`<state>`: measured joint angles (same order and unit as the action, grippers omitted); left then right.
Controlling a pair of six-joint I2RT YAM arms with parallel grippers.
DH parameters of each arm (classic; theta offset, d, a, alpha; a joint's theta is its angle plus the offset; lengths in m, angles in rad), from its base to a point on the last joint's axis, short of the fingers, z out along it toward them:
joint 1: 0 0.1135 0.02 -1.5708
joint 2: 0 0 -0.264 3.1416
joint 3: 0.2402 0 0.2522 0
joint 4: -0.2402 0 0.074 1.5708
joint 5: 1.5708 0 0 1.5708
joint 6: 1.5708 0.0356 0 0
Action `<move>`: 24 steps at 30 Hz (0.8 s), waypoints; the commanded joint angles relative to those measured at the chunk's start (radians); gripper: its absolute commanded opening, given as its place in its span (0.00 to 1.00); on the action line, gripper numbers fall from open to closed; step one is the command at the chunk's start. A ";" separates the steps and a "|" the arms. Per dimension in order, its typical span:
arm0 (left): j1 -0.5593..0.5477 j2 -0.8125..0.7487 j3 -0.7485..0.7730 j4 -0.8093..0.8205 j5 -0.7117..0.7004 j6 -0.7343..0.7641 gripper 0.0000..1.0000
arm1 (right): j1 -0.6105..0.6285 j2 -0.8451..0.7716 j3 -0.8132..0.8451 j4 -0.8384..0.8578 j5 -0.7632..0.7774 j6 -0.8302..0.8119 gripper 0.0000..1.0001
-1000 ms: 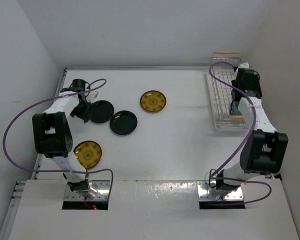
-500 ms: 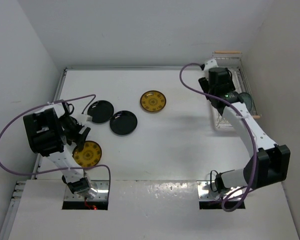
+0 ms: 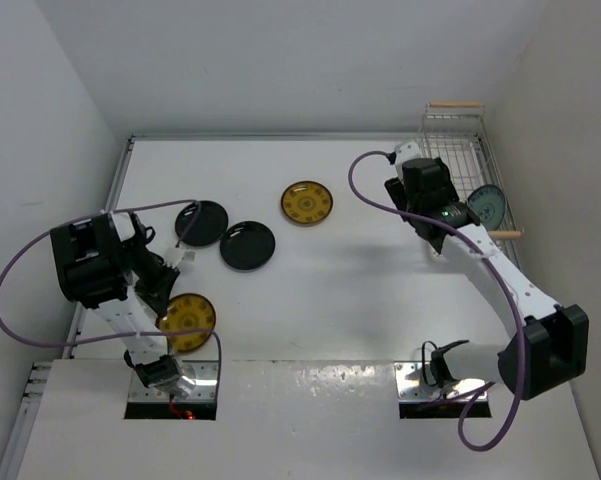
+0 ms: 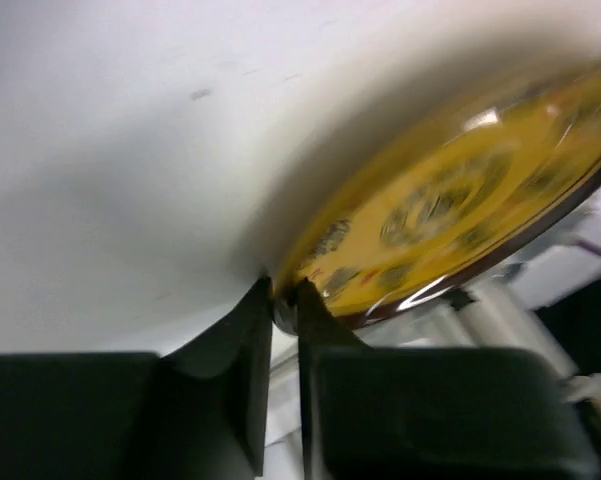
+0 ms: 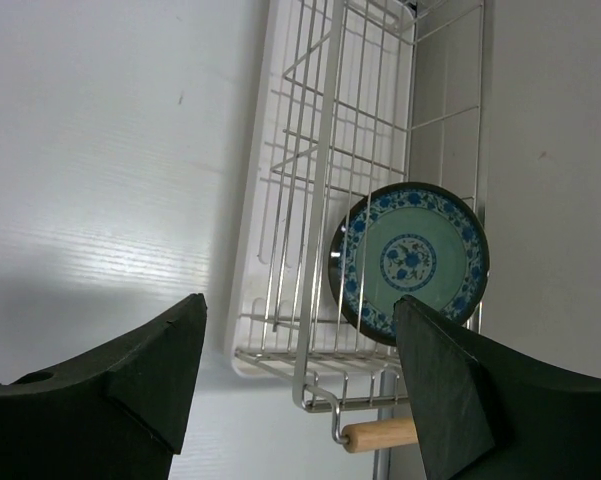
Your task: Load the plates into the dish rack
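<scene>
My left gripper (image 3: 168, 297) (image 4: 283, 295) is shut on the rim of a mustard-yellow patterned plate (image 3: 187, 320) (image 4: 450, 200), which is tilted up off the table at the near left. Two black plates (image 3: 202, 222) (image 3: 247, 245) and a second yellow plate (image 3: 306, 202) lie flat mid-table. The pale blue-green plate (image 3: 485, 205) (image 5: 408, 262) stands on edge in the white wire dish rack (image 3: 450, 150) (image 5: 310, 150) at the far right. My right gripper (image 3: 428, 195) (image 5: 300, 305) hangs open and holds nothing, just left of the rack's near end.
The rack has a wooden handle at its near end (image 3: 505, 234) (image 5: 380, 435) and another at its far end (image 3: 455, 104). White walls close in the table on the left, back and right. The left arm's purple cable (image 3: 20, 270) loops beside its base.
The left gripper has closed on the near yellow plate's rim and tipped it up, shifting it slightly right. The right arm has drawn left, away from the rack.
</scene>
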<state>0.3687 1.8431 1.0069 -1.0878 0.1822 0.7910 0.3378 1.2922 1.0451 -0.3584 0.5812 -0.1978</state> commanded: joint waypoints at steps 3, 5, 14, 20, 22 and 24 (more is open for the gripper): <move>-0.022 0.016 0.030 0.132 0.158 -0.015 0.00 | 0.038 -0.054 -0.020 0.015 0.008 0.061 0.75; -0.022 -0.008 0.068 0.100 0.209 -0.015 0.00 | 0.055 -0.060 -0.031 0.006 -0.017 0.090 0.75; -0.183 -0.203 0.226 0.046 0.485 0.025 0.00 | 0.234 -0.027 -0.132 0.146 -0.536 0.331 0.74; -0.325 -0.235 0.364 0.012 0.580 0.001 0.00 | 0.316 0.146 -0.081 0.508 -0.894 0.541 0.76; -0.353 -0.235 0.400 0.012 0.606 -0.038 0.00 | 0.328 0.240 -0.021 0.542 -0.932 0.580 0.77; -0.396 -0.226 0.446 0.026 0.628 -0.067 0.00 | 0.345 0.280 0.036 0.562 -0.954 0.610 0.79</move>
<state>0.0067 1.6382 1.3861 -1.0588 0.6994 0.7601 0.6640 1.5349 0.9833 0.0303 -0.2317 0.2989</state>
